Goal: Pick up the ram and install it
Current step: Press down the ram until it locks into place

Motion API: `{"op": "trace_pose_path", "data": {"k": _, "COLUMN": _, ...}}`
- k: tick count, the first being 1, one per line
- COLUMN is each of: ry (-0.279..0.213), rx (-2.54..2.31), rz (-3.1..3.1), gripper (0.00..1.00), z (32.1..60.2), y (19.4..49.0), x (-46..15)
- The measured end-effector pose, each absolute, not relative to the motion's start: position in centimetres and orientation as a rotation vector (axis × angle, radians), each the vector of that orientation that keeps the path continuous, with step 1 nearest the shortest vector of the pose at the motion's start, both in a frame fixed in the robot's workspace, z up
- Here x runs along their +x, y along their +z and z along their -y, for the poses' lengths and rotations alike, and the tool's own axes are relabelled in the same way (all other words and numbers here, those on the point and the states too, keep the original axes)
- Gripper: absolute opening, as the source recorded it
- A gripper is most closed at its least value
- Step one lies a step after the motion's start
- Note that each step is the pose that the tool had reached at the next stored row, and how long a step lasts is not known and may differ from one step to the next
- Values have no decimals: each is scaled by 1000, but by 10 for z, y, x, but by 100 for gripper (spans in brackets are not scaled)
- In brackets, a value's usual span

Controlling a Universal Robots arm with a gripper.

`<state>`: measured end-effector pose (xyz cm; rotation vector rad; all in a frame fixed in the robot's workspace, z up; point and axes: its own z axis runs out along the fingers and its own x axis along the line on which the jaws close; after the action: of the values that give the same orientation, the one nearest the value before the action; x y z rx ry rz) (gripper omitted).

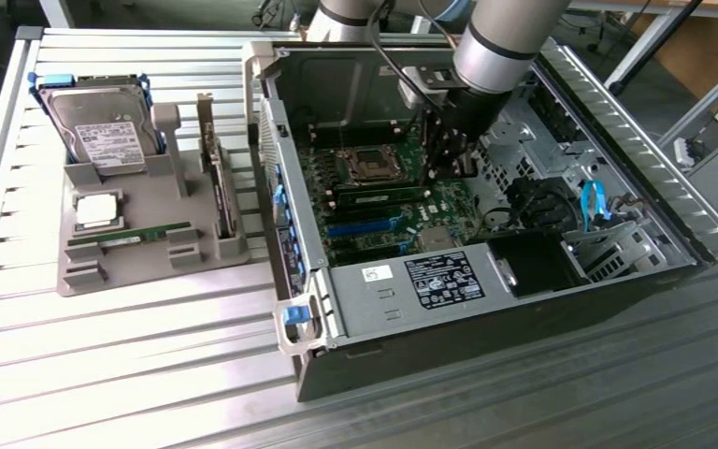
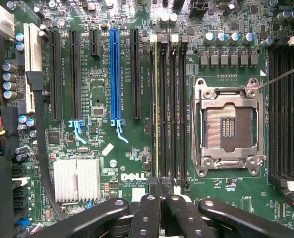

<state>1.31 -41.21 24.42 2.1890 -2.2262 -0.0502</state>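
A ribbed grey metal table [image 1: 122,374] is seen carrying everything in the exterior view. An open black and grey computer case [image 1: 658,243] is laid on its side toward the table's far edge at the exterior view's right. A green motherboard [image 1: 391,201] is mounted on the case floor, with an empty silver processor socket [image 1: 366,166] near its middle and a boxed grey power supply with a black label [image 1: 422,281] at the case's near edge.

A grey moulded parts holder [image 1: 147,234] is set near the table's edge at the exterior view's left, beside the case. On it are held a silver hard drive in a blue frame [image 1: 97,126], an upright expansion card [image 1: 216,182], a square silver processor chip [image 1: 97,210] and a spare thin green memory stick [image 1: 128,236] lying flat along the holder's near edge.

The grey robot arm [image 1: 503,42] is lowered into the case over the motherboard. The thin green ram stick with a yellowish top edge [image 2: 156,106] is seated edge-up in one of the black memory slots [image 2: 174,106], just beside the socket [image 2: 228,126] in the wrist view. The black gripper [image 2: 160,198] is shown with its fingers drawn fully together, and the fingertips are met directly above one end of the ram. Whether that end is pinched or only pressed cannot be told.
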Motion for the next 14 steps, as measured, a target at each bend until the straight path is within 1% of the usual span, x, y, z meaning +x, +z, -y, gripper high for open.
{"op": "trace_pose_path", "data": {"k": 12, "ry": -58, "rx": 2184, "rz": 2222, "gripper": 9, "z": 412, "y": 229, "x": 17}}
{"op": "trace_pose_path", "data": {"k": 14, "ry": -62, "rx": 2186, "rz": 2224, "gripper": 9, "z": 412, "y": 238, "x": 17}}
